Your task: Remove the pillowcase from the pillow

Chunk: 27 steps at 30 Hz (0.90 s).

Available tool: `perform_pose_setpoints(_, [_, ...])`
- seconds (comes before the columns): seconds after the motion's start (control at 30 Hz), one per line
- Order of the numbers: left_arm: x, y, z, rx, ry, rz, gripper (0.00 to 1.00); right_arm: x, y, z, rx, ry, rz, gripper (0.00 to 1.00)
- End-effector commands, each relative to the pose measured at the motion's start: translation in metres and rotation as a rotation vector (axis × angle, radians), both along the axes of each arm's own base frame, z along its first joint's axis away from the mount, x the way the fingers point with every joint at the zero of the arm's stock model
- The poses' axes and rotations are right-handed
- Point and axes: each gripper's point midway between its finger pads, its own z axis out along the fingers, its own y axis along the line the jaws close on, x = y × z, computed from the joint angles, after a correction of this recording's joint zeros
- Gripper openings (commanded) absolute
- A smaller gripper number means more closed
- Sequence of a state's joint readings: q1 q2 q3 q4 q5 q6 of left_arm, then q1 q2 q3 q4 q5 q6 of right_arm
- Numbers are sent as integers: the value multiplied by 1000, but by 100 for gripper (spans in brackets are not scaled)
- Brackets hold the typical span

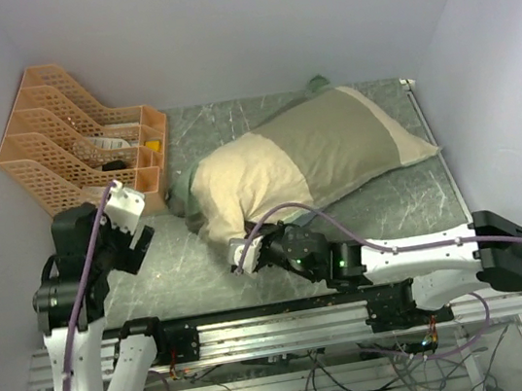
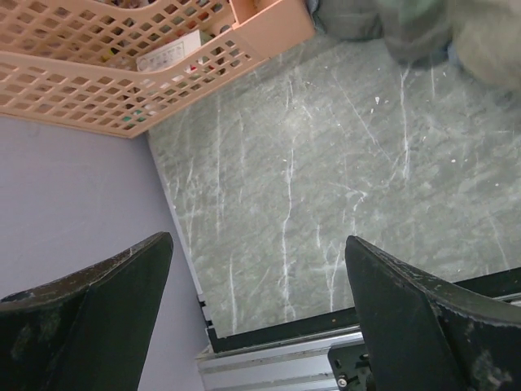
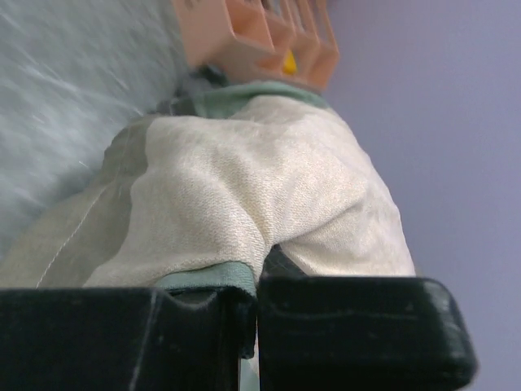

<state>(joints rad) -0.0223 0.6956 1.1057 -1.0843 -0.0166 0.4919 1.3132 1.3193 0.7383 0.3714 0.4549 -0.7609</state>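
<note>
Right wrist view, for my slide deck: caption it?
Right end effector shut on the pillowcase edge, orange file rack behind.

a: the pillowcase (image 3: 244, 187)?
b: woven cloth, matt, with a faint sheen on the cream panel. the olive panel looks duller.
a: and the table (image 2: 326, 204)?
b: a smooth, matt, grey-green top with white veins like stone.
a: the rack (image 1: 65, 136)?
b: peach plastic lattice, slightly glossy.
a: the left gripper (image 2: 259, 243)?
b: black matt jaws, scuffed pale. the rail (image 2: 277, 362) is bare brushed metal.
</note>
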Motion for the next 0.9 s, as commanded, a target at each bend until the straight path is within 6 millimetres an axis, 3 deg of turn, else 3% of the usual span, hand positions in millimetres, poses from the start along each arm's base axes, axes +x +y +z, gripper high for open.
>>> perform_pose_setpoints(0.0, [-23,-4,-1,43,-52,-92,100,-60,35,50,221,154,239,0])
perform_pose_setpoints(0.2, [-48,-18,10,119,-164,-273,99,-68,53,131,443,189,291,0])
perform_pose_setpoints(0.33, [-52,-25,10,125,-143,-341,99,-66,74,192,550,183,318,0])
perform_pose_setpoints(0.5, [-60,-42,17,101,-165,-448,99,-67,89,249,665,187,385,0])
perform_pose_setpoints(0.73, [-48,-46,71,128,-401,-441,98,-74,79,292,791,239,472,0])
perform_pose_setpoints(0.87, [-32,-53,109,78,-525,-428,83,-79,68,305,856,339,568,0])
